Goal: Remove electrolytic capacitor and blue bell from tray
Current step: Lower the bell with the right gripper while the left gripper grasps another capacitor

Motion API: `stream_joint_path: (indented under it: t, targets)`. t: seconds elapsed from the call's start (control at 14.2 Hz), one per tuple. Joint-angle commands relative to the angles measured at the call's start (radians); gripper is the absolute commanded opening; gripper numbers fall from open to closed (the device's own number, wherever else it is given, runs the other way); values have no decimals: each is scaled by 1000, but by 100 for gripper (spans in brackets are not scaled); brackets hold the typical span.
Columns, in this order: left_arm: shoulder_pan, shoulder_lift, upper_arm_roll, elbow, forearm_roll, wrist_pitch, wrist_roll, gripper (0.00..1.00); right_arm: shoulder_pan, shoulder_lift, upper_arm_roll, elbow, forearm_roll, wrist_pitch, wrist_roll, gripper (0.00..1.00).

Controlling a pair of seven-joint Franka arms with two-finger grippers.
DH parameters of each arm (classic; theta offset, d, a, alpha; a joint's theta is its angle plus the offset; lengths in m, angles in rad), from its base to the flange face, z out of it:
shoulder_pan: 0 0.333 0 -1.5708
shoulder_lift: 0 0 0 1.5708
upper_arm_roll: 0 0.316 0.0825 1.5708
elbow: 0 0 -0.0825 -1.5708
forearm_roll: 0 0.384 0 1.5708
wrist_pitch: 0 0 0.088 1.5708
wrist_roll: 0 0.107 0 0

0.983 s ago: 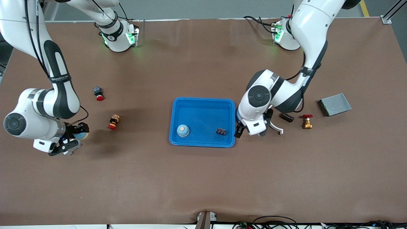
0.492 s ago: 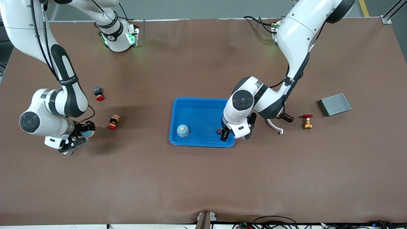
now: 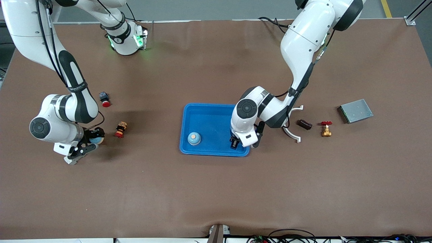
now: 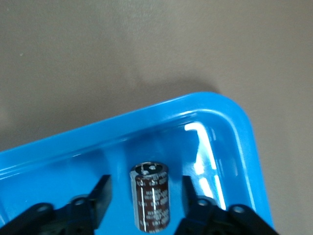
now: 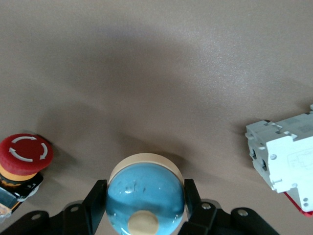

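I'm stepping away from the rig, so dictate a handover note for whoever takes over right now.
Left gripper: open, in the tray, fingers either side of the electrolytic capacitor.
Right gripper: shut on a blue bell, outside the tray at the right arm's end.
Done: that bell is out.
Left to do: grip and remove the capacitor; a second blue bell sits in the tray.

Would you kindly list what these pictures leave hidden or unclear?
- Dark brown cylindrical electrolytic capacitor in the bright-blue plastic tray: front view, hidden under the left gripper; left wrist view, lower end just inside the frame edge, contact with the fingers unclear.
- Right gripper: shut on a blue domed bell; front view shows only a sliver.
- Grey flat box: front view, too small to identify.
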Motion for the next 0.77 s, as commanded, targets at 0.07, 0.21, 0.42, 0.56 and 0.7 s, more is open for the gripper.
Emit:
stream_joint_path:
  t: [0.07,0.21,0.42,0.56,0.7]
  targets:
    - [-16,25,12,23,23,20,-20,35,-20,8,15,-4,-3,18,-6,37]
    - [-16,17,12,23,23,20,-19,2,-20,11,15,-4,-3,24,-6,37]
    - [-13,-12,14,23,23,9,-22,0,-20,17,15,-4,-3,29,-6,37]
    - [-5,-39,14,25,23,3,-22,0,-21,17,15,-4,-3,29,-6,43]
    - [3,-71,15,28,24,3,-17,0,-21,17,15,-3,-3,29,-5,62]
